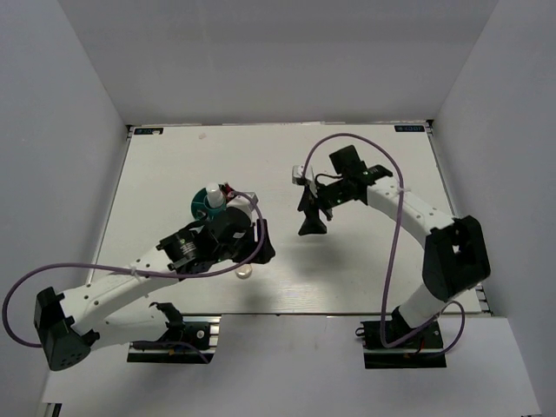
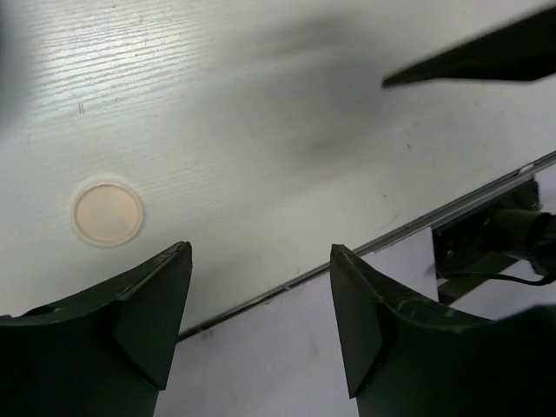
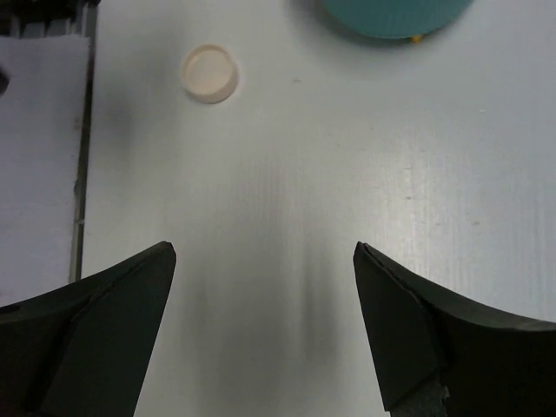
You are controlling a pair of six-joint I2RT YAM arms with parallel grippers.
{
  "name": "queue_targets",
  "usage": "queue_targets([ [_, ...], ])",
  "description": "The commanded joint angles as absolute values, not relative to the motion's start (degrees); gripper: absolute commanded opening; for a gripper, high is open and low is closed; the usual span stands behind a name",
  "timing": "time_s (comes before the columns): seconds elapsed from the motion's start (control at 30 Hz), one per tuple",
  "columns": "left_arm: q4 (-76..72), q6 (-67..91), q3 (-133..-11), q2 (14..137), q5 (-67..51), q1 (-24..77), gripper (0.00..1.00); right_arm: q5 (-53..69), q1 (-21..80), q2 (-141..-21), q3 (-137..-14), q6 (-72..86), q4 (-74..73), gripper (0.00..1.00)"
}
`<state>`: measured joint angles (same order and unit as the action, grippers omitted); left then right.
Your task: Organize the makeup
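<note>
Claws are gaping empty: left claw, right claw; round cream compact is lying btwn teal tub & surface edge.

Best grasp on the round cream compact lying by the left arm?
Take the round cream compact across its side wall, coming straight down from above. It lies flat, a low disc standing clear on the white table, so any jaw angle works. The left gripper, open, looks nearest.

Bright even light, soft shadows on the table, wrist views mildly blurred (foreground softest)
</note>
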<state>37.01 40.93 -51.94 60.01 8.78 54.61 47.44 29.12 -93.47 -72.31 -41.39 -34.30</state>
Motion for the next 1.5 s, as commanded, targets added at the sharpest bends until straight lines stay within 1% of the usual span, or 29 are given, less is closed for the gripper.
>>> queue_targets([
  [0.0, 38.49, 47.01, -51.6, 53.54, 10.62, 54.93, 0.75, 55.36, 30.05, -88.78, -65.69, -50.78, -32.96, 0.89],
  [0.13, 42.97, 55.88, -49.22, 42.32, 13.7, 54.93, 0.77, 53.88, 31.55, -86.39, -60.57, -53.26, -27.52, 0.89],
  [0.17, 45.85, 60.07, -48.96, 40.54, 14.23, 54.93, 0.77, 53.96, 31.9, -86.74, -60.73, -52.91, -26.99, 0.89],
  [0.23, 48.94, 63.44, -48.78, 36.5, 14.59, 54.93, 0.77, 54.05, 33.04, -88.5, -62.83, -51.51, -27.16, 0.89],
  [0.3, 54.21, 66.35, -48.95, 36.12, 14.77, 54.93, 0.77, 54.23, 34.01, -88.51, -63.11, -48.97, -24.37, 0.89],
  [0.4, 58.0, 65.74, -50.27, 41.11, 14.33, 54.93, 0.79, 51.77, 35.68, -86.58, -60.13, -44.3, -17.87, 0.89],
  [0.47, 59.24, 64.08, -51.68, 47.33, 13.45, 54.93, 0.8, 48.97, 36.73, -85.7, -59.15, -42.73, -16.88, 0.86],
  [0.57, 59.24, 63.37, -50.63, 52.45, 13.36, 54.32, 0.82, 45.37, 36.91, -85.08, -60.2, -41.31, -18.27, 0.83],
  [0.6, 58.37, 63.11, -49.75, 52.56, 13.27, 54.32, 0.82, 44.57, 36.91, -84.99, -60.55, -42.09, -18.28, 0.83],
  [0.7, 53.89, 62.05, -45.01, 49.84, 13.27, 53.79, 0.82, 40.61, 36.65, -86.22, -63.8, -44.47, -26.06, 0.83],
  [0.77, 53.53, 61.96, -42.29, 48.26, 14.67, 53.79, 0.84, 39.12, 36.83, -88.14, -67.56, -45.52, -30.13, 0.82],
  [0.83, 52.31, 61.96, -40.53, 48.34, 15.03, 53.79, 0.85, 38.67, 36.83, -88.68, -68.81, -45.27, -32.33, 0.82],
  [0.97, 47.21, 62.22, -38.06, 50.79, 14.94, 53.79, 0.85, 37.97, 36.74, -87.11, -68.73, -42.72, -30.16, 0.84],
  [1.1, 43.34, 61.88, -38.32, 56.06, 18.01, 53.79, 0.85, 36.3, 36.48, -86.92, -67.85, -38.5, -24.45, 0.89],
  [1.17, 40.36, 61.61, -37.89, 59.05, 18.37, 53.79, 0.85, 35.16, 36.65, -87.71, -67.85, -36.04, -22.25, 0.89],
  [1.27, 35.69, 61.44, -35.78, 62.66, 17.84, 53.79, 0.85, 34.37, 36.3, -88.77, -68.64, -34.9, -22.76, 0.89],
  [1.33, 34.37, 61.44, -36.82, 65.12, 17.67, 53.27, 0.85, 34.1, 36.39, -88.51, -68.56, -34.72, -23.55, 0.89],
  [1.47, 36.12, 61.61, -41.65, 75.46, 19.59, 53.26, 0.85, 33.84, 35.77, -84.83, -64.96, -34.89, -21.01, 0.89],
])
